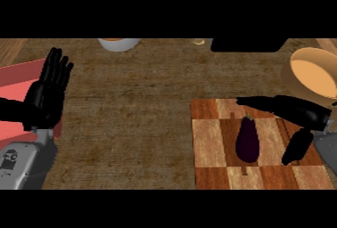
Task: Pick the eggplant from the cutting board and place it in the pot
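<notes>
1. The eggplant (247, 139) lies on the cutting board (211, 156), long axis running near to far, stem end pointing away toward the far edge.
2. Right hand (296, 116) hovers over the board's right side, fingers spread, thumb down beside the eggplant, not gripping.
3. The pot (314, 73) sits beyond the board, far right.
4. Left hand (47, 87) rests open at left, fingers up.

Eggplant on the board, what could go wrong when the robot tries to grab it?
The eggplant is smooth and rounded, so it might roll on the cutting board if the open right hand nudges it before closing. The pot sits at the view's right edge, partly out of sight, so the drop might miss it. The left hand rests open at the left.
</notes>
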### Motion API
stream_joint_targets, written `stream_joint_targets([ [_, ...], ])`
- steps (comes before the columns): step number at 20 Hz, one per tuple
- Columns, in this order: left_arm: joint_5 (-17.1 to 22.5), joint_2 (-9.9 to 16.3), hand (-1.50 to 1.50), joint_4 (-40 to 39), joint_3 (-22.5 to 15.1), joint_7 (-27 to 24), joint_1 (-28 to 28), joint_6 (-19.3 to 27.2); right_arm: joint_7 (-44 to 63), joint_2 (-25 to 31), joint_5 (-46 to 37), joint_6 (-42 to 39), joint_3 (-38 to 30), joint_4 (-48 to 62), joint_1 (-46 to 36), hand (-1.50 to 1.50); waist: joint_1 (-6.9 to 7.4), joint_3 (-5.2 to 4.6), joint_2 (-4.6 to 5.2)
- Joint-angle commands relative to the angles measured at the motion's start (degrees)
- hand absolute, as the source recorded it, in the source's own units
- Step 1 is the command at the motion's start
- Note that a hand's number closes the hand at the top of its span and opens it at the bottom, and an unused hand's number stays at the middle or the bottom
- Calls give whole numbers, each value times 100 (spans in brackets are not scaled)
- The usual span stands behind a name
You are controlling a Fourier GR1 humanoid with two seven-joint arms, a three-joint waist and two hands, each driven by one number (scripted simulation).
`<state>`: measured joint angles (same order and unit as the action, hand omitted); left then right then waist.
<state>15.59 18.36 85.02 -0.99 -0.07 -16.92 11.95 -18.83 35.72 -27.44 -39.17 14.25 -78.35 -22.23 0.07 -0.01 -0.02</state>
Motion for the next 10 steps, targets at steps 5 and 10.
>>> stream_joint_targets([
  [5, -290, -322, 0, 41, 31, -119, 44, -15, 264, -414, -897, 158, -20, 365, -202, -150, 23, 1, 9],
  [10, -365, -302, 0, 425, 165, 341, 68, -121, 125, -690, -1240, 219, -118, 333, 154, -150, 9, 1, 1],
])
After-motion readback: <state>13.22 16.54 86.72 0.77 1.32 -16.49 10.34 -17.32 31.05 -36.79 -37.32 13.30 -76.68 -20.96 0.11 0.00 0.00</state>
